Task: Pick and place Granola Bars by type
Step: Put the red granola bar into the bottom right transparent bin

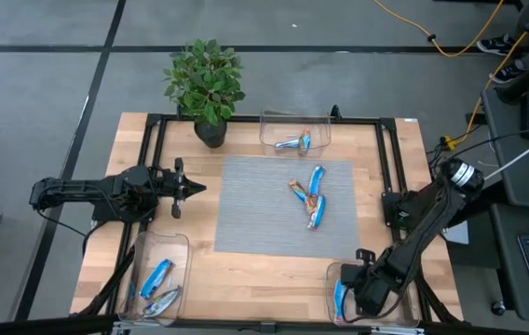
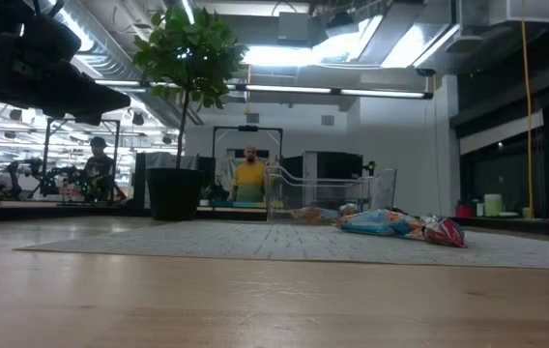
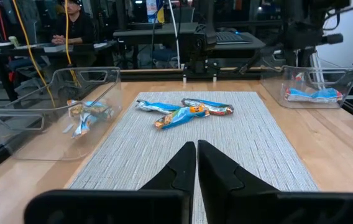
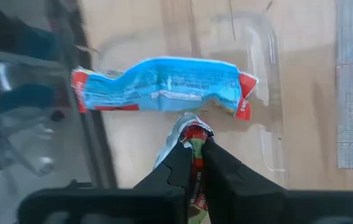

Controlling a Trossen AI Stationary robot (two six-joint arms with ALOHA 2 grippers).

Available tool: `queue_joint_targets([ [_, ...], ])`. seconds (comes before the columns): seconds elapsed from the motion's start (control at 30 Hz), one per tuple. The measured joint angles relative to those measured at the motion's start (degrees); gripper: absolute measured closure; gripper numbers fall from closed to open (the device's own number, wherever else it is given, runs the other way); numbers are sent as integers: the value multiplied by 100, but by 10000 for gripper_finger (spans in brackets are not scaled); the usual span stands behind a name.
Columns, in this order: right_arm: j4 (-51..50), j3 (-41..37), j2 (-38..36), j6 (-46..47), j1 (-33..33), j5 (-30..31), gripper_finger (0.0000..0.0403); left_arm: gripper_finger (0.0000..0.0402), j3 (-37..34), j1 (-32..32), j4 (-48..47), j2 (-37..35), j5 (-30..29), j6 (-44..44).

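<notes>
Three wrapped bars, blue and orange-red, lie crossed in a small pile (image 1: 311, 197) on the grey mat (image 1: 255, 223), also seen in the left wrist view (image 3: 183, 111) and the low view (image 2: 400, 224). My left gripper (image 1: 190, 188) hovers shut and empty over the mat's left edge, pointing at the pile. My right gripper (image 1: 346, 300) reaches down into the near-right clear bin (image 1: 332, 279), shut on a silver-and-red bar (image 4: 192, 138). A blue bar with red ends (image 4: 164, 84) lies flat on that bin's floor, just past the fingertips. My right gripper pinches the silver-and-red bar between its two fingers (image 4: 217, 162), coming from above and pointing down into the bin. The crumpled wrapper end (image 4: 189, 124) sticks out past the fingertips, next to the blue bar. The fingers hide the rest of the bar.
A far clear bin (image 1: 294, 130) holds blue and silver bars (image 1: 294, 142). The near-left bin (image 1: 157, 279) holds a blue bar and a silver one. A potted plant (image 1: 206, 88) stands at the far left of the mat. Black rails frame the table. People sit beyond the table.
</notes>
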Motion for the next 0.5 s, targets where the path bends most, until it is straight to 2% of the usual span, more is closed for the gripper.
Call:
queue_joint_targets([
  [0.17, 11, -1, 242, 7, 24, -240, 384, 391, 0, 1, 0, 0, -2, 0],
  [0.37, 122, -2, 305, 3, 26, -300, 349, 395, 0, 1, 0, 0, -2, 0],
  [0.5, 149, -2, 305, 142, 26, -300, 342, 392, 0, -1, 0, 0, 0, 0],
])
